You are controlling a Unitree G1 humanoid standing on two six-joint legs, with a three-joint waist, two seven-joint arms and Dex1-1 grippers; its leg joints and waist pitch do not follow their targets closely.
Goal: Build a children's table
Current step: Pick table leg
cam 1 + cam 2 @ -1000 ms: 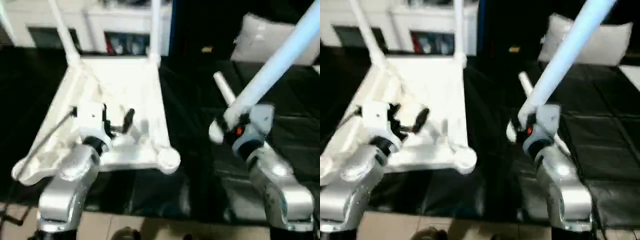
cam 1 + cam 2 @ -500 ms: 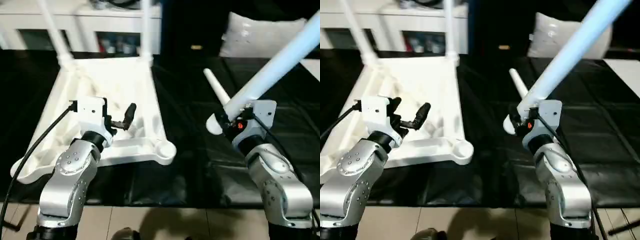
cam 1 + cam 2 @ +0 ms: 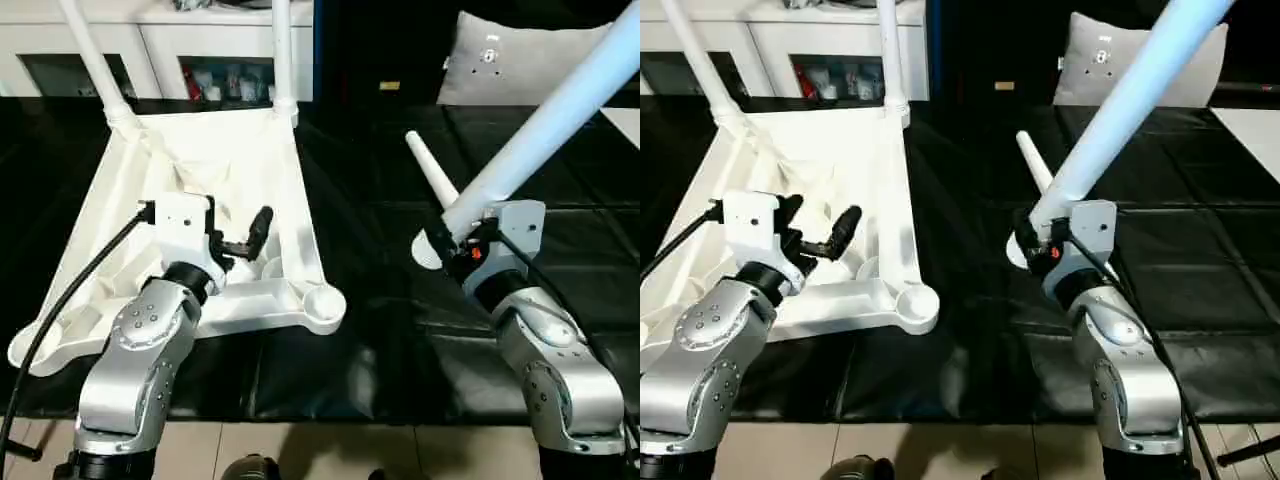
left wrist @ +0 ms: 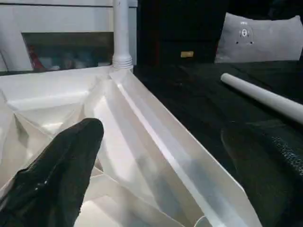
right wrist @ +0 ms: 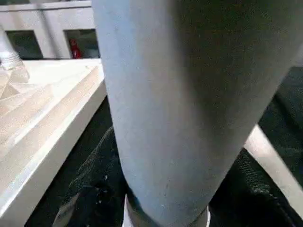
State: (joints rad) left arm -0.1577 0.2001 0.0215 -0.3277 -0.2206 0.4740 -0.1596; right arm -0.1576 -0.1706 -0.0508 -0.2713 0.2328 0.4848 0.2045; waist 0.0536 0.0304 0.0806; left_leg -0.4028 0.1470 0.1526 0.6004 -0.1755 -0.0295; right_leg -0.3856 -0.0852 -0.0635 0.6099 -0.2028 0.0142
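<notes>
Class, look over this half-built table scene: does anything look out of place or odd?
Nothing looks damaged. The tabletop lies upside down with two legs fitted at its far corners only. A loose leg lies on the black mat beside it, and the right hand holds another leg slanting up.

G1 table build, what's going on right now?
The tabletop lies upside down on the black mat, with two legs already standing in its far corner sockets. The right gripper is shut on a third leg, holding it slanted up over the mat. A fourth leg lies loose on the mat beside it. The left gripper hovers open over the ribbed underside. The near corner socket is empty.
</notes>
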